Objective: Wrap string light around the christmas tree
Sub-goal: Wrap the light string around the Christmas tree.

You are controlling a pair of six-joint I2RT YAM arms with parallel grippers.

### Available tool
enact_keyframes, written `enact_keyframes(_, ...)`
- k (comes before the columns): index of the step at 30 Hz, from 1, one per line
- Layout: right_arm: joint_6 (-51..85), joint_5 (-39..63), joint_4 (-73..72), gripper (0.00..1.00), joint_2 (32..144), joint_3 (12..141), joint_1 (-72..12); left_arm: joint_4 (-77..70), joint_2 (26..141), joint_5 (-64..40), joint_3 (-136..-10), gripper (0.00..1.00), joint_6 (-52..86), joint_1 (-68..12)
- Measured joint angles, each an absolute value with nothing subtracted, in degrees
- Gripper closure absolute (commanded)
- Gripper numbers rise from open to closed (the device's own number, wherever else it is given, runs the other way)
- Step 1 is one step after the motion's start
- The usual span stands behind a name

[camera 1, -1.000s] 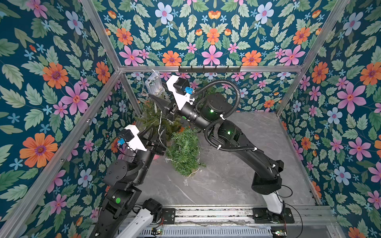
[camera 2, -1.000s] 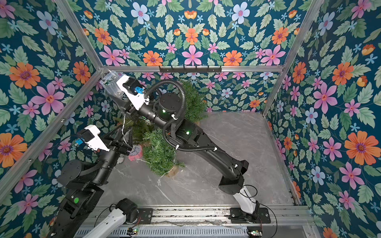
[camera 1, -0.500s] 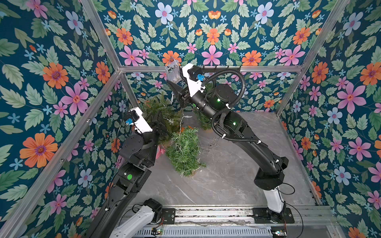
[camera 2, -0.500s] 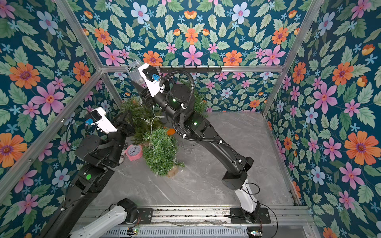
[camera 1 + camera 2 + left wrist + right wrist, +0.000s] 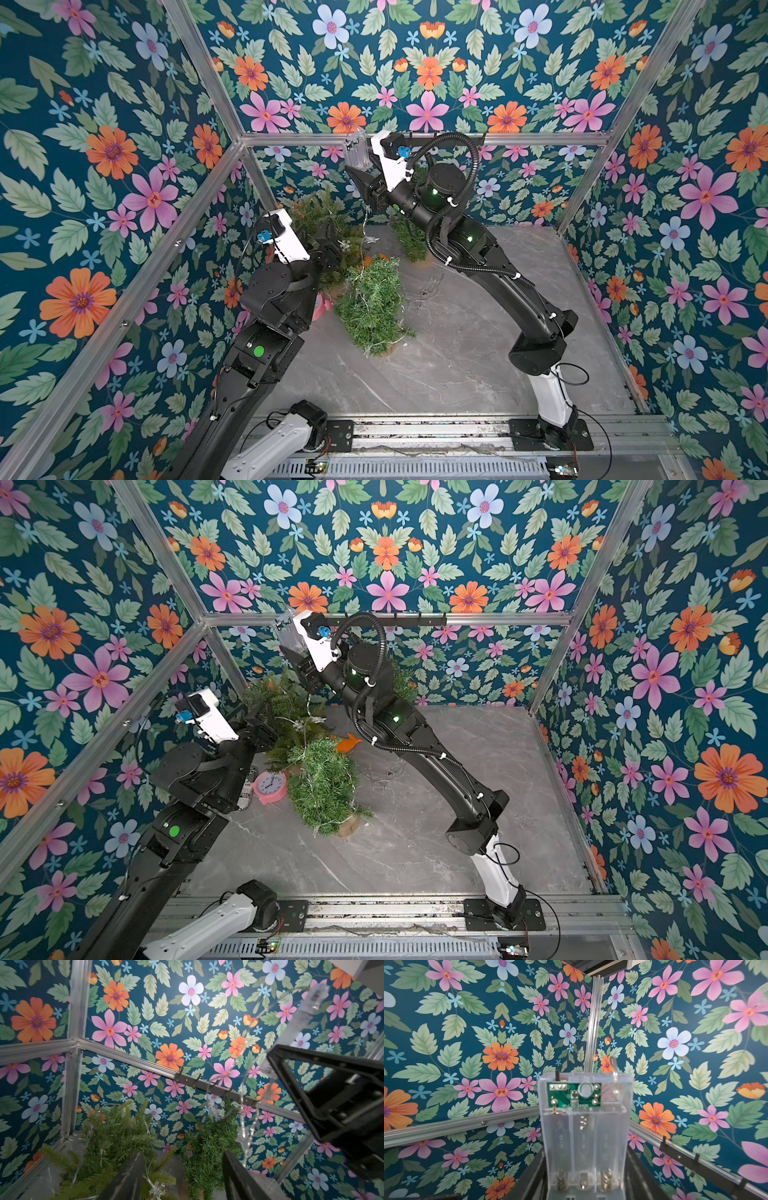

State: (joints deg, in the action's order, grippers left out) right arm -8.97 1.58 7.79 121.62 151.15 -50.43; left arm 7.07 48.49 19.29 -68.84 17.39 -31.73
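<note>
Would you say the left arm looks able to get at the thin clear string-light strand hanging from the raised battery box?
Probably yes: the left pincer is open and the thin clear strand hangs just ahead of it, nothing visibly between.

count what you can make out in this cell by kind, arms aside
green artificial christmas trees: 3
thin wire string light: 1
clear plastic battery box: 1
pink round alarm clock: 1
orange fish-shaped toy: 1
total: 7
</note>
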Motion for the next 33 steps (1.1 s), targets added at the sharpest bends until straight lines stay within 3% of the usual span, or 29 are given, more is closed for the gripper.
enact_keyframes(7, -4.27, 9.21, 8.47, 0.80, 123.07, 151.65, -49.45, 11.20, 48.93, 10.35, -68.29, 0.23, 15.88, -31.73)
enact_keyframes(16, 1.54, 14.22, 4.73, 0.80, 119.37, 151.11, -49.45, 13.28, 52.05, 7.79, -69.25, 0.22, 15.07, -31.73)
enact_keyframes(25, 4.12, 15.33, 3.22, 0.80, 117.56, 150.47, -49.60, 12.62, 53.19, 5.34, -69.25, 0.48, 16.16, -31.73)
enact_keyframes(29, 4.29, 15.84, 3.29, 0.80, 117.32, 150.45, -49.74, 12.84, 53.74, 6.02, -69.32, 0.72, 16.38, -31.73)
enact_keyframes(33, 4.27, 15.64, 3.77, 0.80, 115.83, 149.64, -49.93, 13.10, 52.69, 6.46, -69.91, 0.85, 16.40, -31.73)
